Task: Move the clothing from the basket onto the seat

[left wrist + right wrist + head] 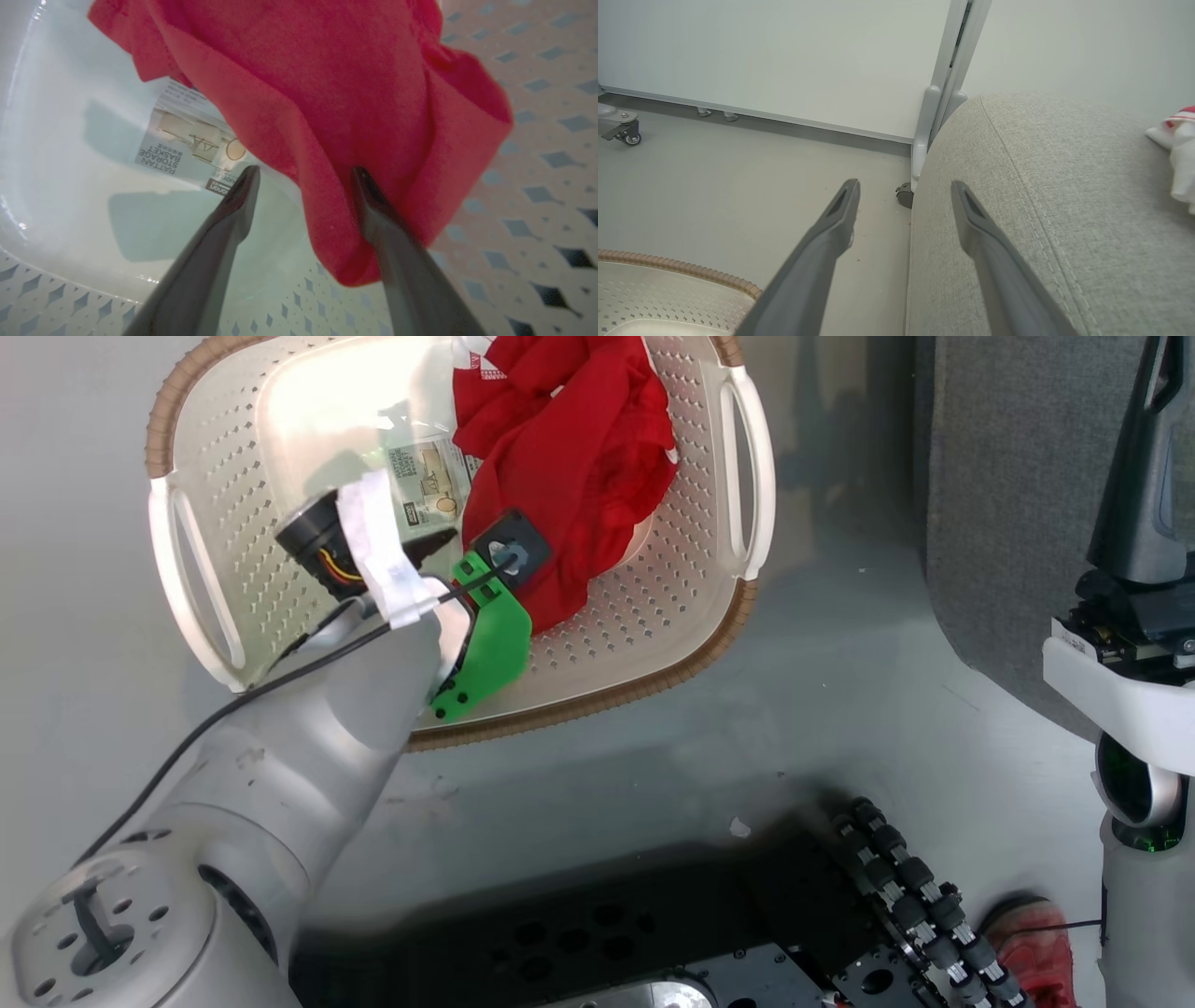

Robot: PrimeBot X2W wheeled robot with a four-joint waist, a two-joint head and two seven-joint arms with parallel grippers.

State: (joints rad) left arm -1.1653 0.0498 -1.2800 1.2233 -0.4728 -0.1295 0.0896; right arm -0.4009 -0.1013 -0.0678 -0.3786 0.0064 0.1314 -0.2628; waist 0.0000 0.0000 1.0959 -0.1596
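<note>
Red clothing [327,93] partly over basket [537,140] sticker [187,149] "RATTAN STORAGE BASKET", left pincer [306,173] and right pincer [905,185] apart.

I spot red shoe [1032,943] at five o'clock on grey floor [840,709], head view. Right wrist view: white partition [784,60] at twelve, caster [630,138] at nine.

My left arm [280,775] reaches from seven o'clock toward one o'clock in the head view, its wrist [509,555] tipped downward under a green mount [490,649]. My left gripper [304,172] has both dark fingers [224,224] spread wide apart. My right arm [1134,709] stands at three o'clock, and my right gripper [904,185] is equally wide, pointing toward twelve.
</note>
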